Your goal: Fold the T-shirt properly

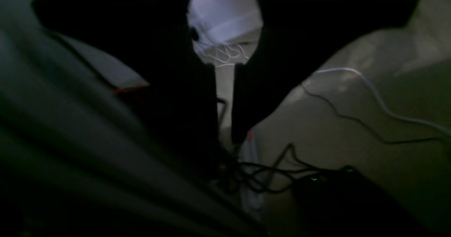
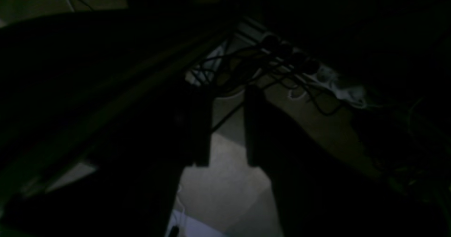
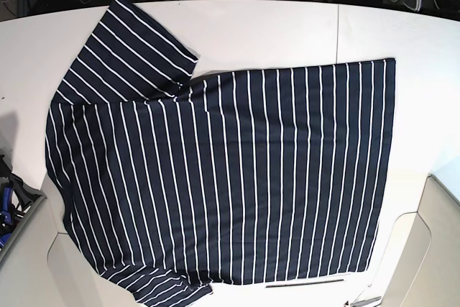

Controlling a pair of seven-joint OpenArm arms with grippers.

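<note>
The T-shirt (image 3: 230, 177), dark navy with thin white stripes, lies spread flat on the white table (image 3: 273, 34) in the base view. One sleeve (image 3: 129, 52) points to the far left corner and the other sleeve (image 3: 162, 285) lies at the near edge. Both grippers show at the far edge of the base view. The left wrist view is dark: my left gripper (image 1: 225, 134) hangs over the floor, its dark fingers (image 1: 204, 106) a narrow slit apart with nothing between them. My right gripper (image 2: 229, 92) also faces the floor, open and empty. The shirt is out of both wrist views.
Tangled black cables (image 1: 267, 173) and a white cable (image 1: 380, 99) lie on the floor below the left gripper. A white power strip (image 2: 334, 85) with plugs lies below the right one. A dark blue-and-black object (image 3: 11, 199) sits at the table's left edge.
</note>
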